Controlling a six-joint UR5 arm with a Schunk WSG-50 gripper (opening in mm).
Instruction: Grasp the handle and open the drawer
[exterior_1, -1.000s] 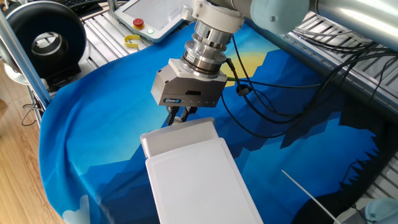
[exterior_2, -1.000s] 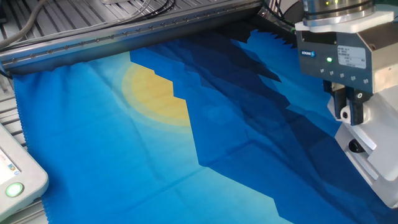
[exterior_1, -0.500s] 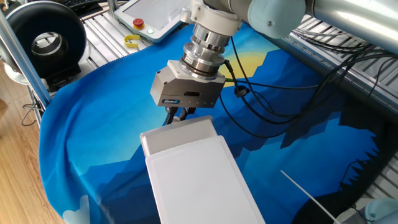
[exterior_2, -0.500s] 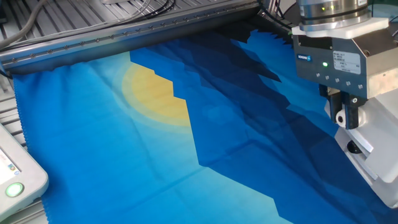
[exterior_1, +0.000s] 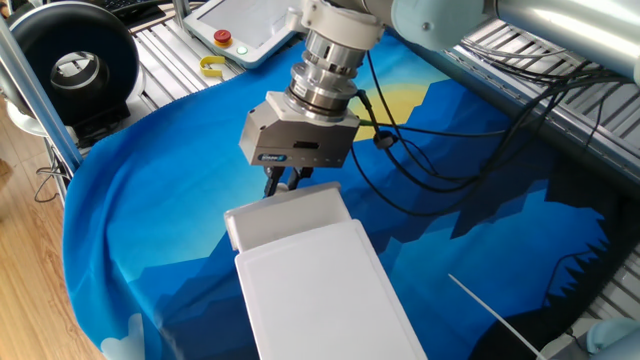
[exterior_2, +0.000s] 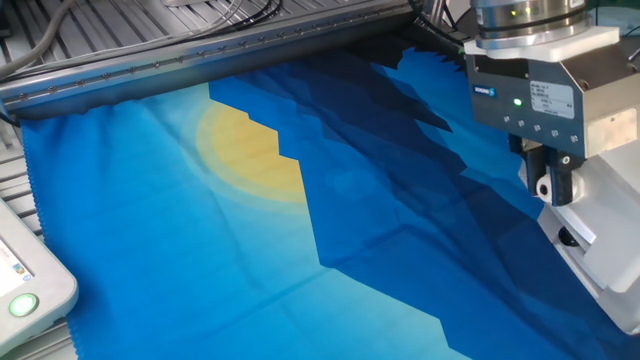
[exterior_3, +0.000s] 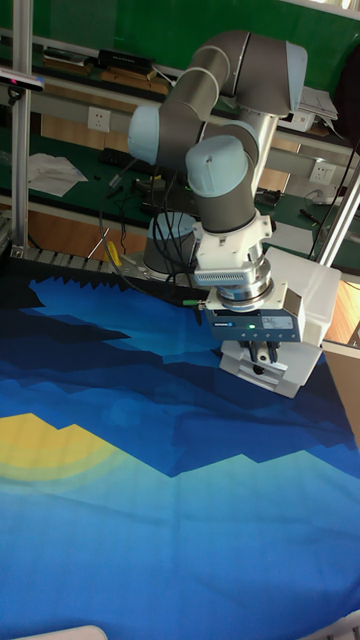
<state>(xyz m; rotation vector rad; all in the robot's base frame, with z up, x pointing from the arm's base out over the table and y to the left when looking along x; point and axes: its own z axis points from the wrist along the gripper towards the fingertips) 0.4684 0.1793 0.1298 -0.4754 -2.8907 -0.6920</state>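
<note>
While cables (exterior_1: 420, 150) trail behind, hand (exterior_1: 286, 183) grips handle (exterior_3: 264, 367) of drawer (exterior_1: 285, 216).

The gripper (exterior_1: 285, 182) hangs at the drawer's (exterior_1: 285, 216) front — box (exterior_1: 320, 290) behind it, on the cloth (exterior_1: 150, 200).

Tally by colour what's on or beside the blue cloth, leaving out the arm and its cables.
White: 2, the drawer box and the pendant
Yellow: 1, the tape dispenser
Black: 1, the round fan-like unit
Total: 4
</note>
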